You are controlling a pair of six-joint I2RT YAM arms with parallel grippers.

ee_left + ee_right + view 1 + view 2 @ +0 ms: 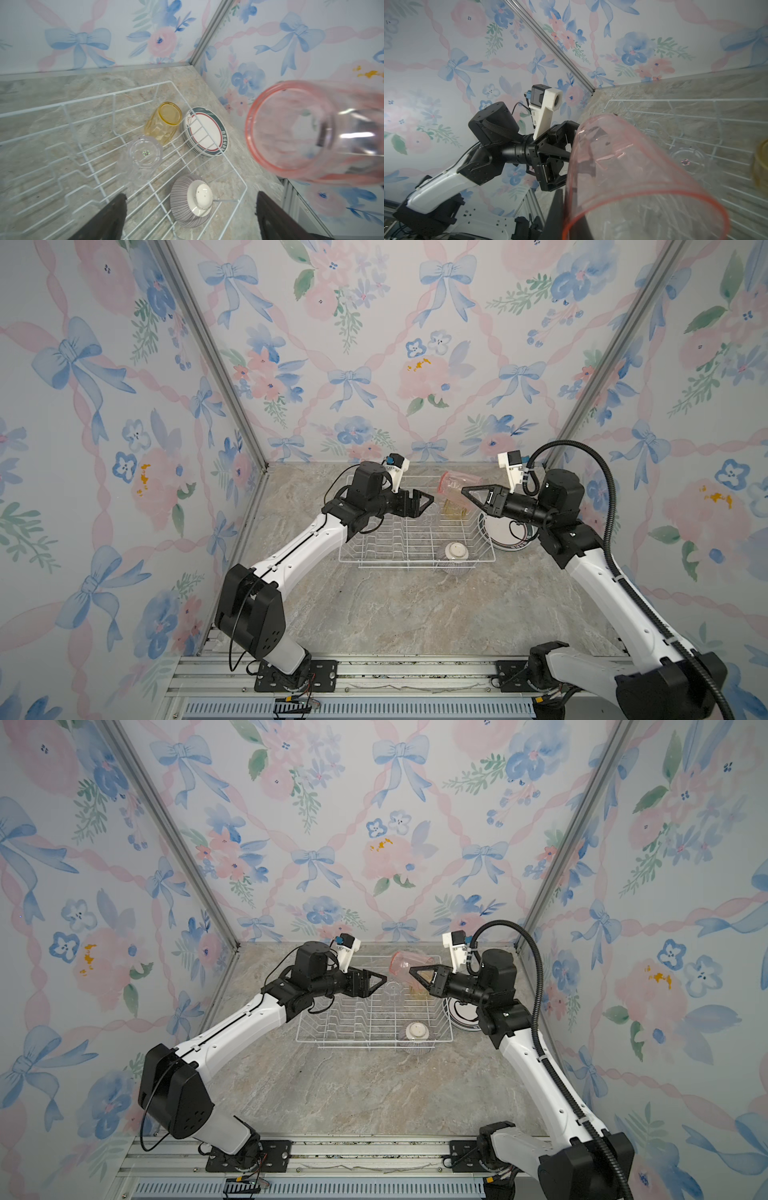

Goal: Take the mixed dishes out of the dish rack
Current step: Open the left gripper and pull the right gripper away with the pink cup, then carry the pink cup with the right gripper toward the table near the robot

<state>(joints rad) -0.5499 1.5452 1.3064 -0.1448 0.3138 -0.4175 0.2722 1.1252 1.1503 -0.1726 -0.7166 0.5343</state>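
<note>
From where I stand, left of centre in both top views, the left gripper hangs over the dish rack, jaws spread wide and empty. Inside the rack sit the clear tumbler, the yellow tumbler and the upside-down striped bowl. Right of centre, the right gripper pinches the pink tumbler by its wall, above the rack. The plate stack rests just outside the rack's right end.

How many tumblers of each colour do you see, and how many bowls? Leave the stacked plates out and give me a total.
Pink translucent tumbler, held in the right gripper: 1
Yellow translucent tumbler: 1
Clear plastic tumbler: 1
Purple-striped round bowl, upside down: 1
Total: 4
</note>
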